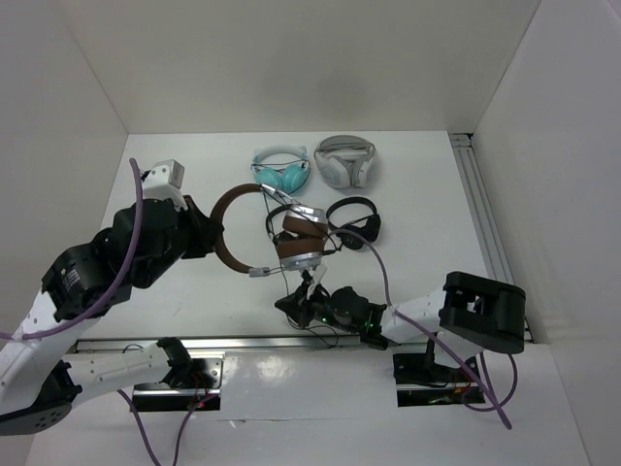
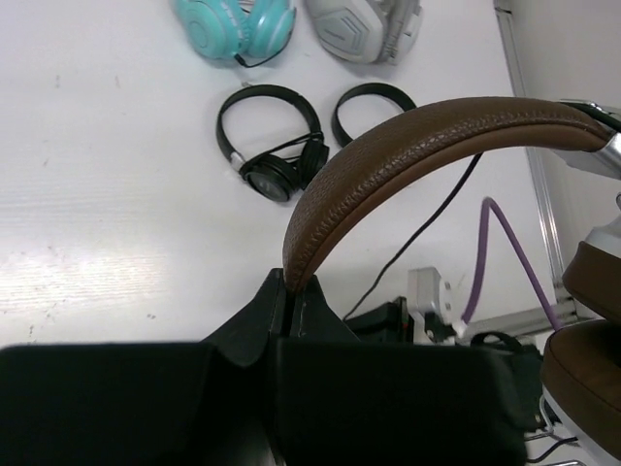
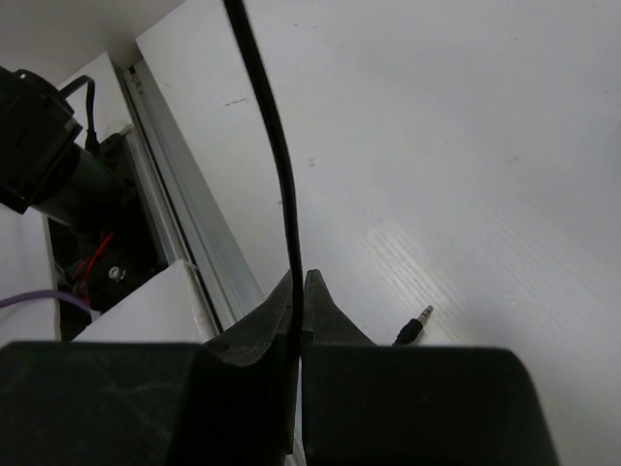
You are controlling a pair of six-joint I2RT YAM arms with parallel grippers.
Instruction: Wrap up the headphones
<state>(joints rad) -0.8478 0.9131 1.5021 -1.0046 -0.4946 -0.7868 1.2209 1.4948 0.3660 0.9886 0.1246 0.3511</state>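
The headphones have a dark brown headband (image 1: 230,233) and silver-and-brown ear cups (image 1: 302,243), and they are held above the table at centre. My left gripper (image 1: 207,236) is shut on the headband's left side. In the left wrist view the headband (image 2: 427,146) arches up out of my left gripper (image 2: 291,287), and both ear cups show at the right. My right gripper (image 1: 292,304) is below the ear cups, shut on the thin black cable (image 3: 277,146). The cable runs up from my right gripper (image 3: 299,287), and its plug (image 3: 419,320) lies on the table.
Teal headphones (image 1: 281,171) and white-grey headphones (image 1: 344,160) lie at the back. Two small black headphones (image 1: 354,221) (image 2: 275,146) lie near the brown pair. An aluminium rail (image 1: 482,218) runs along the right side. Another rail (image 3: 179,223) borders the near edge.
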